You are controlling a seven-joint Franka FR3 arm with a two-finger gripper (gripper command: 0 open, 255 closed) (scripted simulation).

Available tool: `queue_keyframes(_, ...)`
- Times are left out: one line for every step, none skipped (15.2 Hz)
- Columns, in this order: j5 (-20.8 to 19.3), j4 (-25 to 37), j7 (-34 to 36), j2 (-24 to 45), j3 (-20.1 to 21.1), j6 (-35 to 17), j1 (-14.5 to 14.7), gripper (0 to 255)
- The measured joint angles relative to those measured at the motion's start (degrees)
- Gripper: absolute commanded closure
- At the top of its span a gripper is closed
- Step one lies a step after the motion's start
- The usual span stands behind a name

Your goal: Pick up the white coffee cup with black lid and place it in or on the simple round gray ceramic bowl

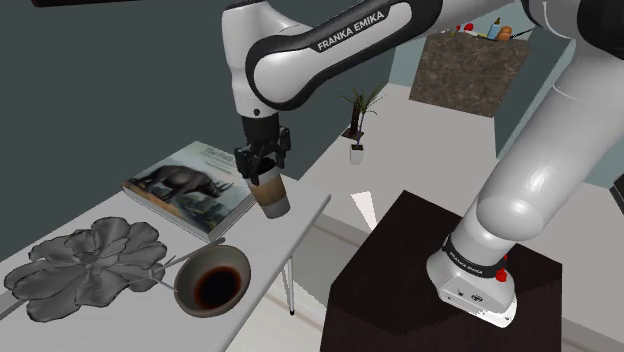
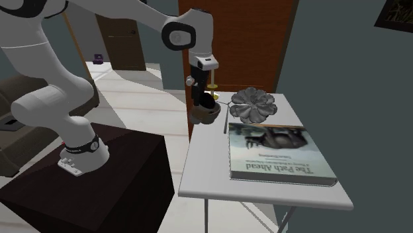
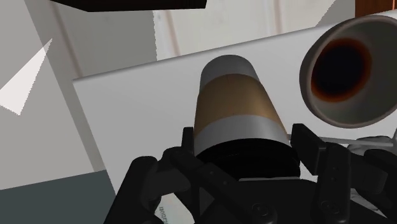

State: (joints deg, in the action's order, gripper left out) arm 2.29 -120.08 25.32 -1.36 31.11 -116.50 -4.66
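- While the tool (image 1: 263,168) clamps the cup (image 1: 272,196) by its lid end, the cup hangs roughly upright over the desk (image 1: 275,235) top.
- And the bowl (image 1: 213,285) sits apart, near the book (image 1: 190,190).

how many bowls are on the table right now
1. The grey bowl, dark inside, sits at the table's edge beside the flower-shaped dish, near the cup clasped in the pincer. No other seems hidden.
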Motion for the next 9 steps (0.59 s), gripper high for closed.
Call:
queue_keyframes(0.2, 0.4, -0.1, -0.4, 0.0, 0.7, 0.0, 255)
queue_keyframes(0.3, 1.1, -0.1, -0.5, 0.0, 1.5, 0.0, 255)
queue_keyframes(0.5, 1.6, -0.2, -0.9, -0.1, 2.4, 0.0, 255)
queue_keyframes(0.6, 1.9, -0.2, -1.1, -0.1, 2.9, 0.0, 255)
queue_keyframes(0.4, 2.7, 0.5, -0.8, 0.3, 3.3, 0.3, 255)
queue_keyframes(0.3, 3.4, 1.6, -0.6, 0.9, 3.9, 0.8, 255)
queue_keyframes(0.1, 4.5, 2.9, 0.0, 1.5, 4.4, 1.4, 255)
queue_keyframes(-0.2, 5.3, 4.3, 0.6, 2.1, 4.7, 2.0, 255)
queue_keyframes(-0.5, 6.3, 5.9, 1.3, 2.9, 5.1, 2.7, 255)
